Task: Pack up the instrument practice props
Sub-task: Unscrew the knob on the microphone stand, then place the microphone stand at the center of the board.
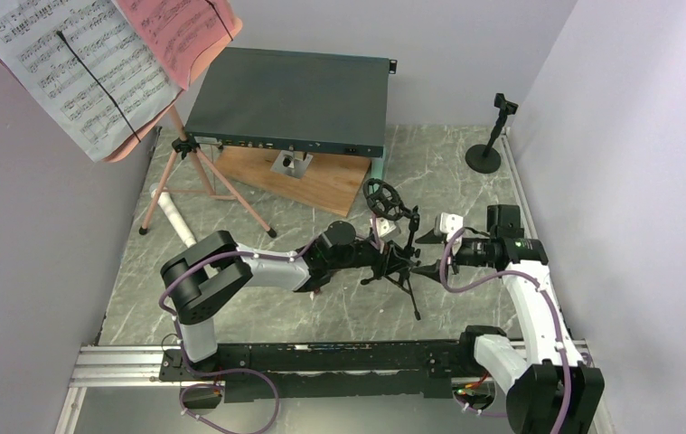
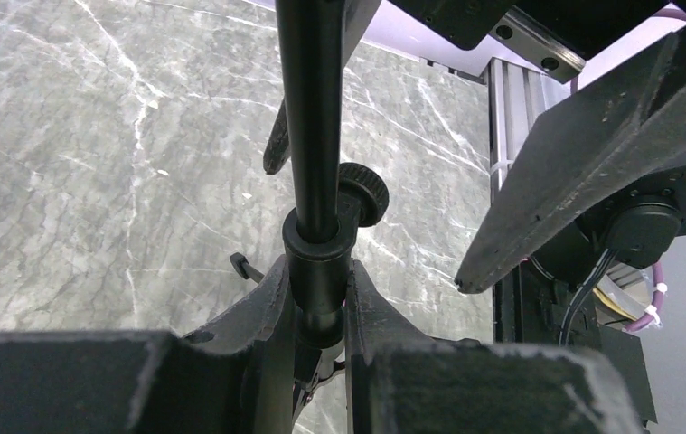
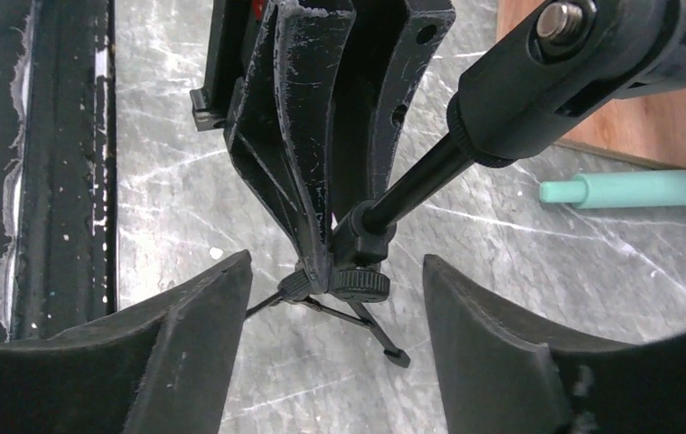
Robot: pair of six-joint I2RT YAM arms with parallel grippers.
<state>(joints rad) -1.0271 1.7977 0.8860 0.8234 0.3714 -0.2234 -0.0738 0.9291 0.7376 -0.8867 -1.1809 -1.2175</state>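
A black tripod mic mount point(image 1: 399, 262) stands tilted at mid-table, its round shock-mount ring point(image 1: 384, 199) at the top. My left gripper point(image 2: 321, 307) is shut on its pole point(image 2: 314, 136) just below a collar; the same gripper point(image 1: 384, 256) reaches in from the left. My right gripper point(image 3: 337, 271) stands open just right of the mount, its fingers point(image 3: 190, 334) on either side of the knob and legs without touching. A second black mic mount point(image 1: 493, 136) stands back right. The pink music stand point(image 1: 196, 172) with sheet-music pages point(image 1: 77, 63) is at the left, a white microphone point(image 1: 174, 217) beside it. A mint microphone point(image 3: 633, 188) lies by the wooden board.
A big dark grey metal box point(image 1: 294, 95) sits at the back on a brown wooden board point(image 1: 321, 185). Walls close in on the left, back and right. The arms' mounting rail point(image 1: 321, 357) runs along the near edge.
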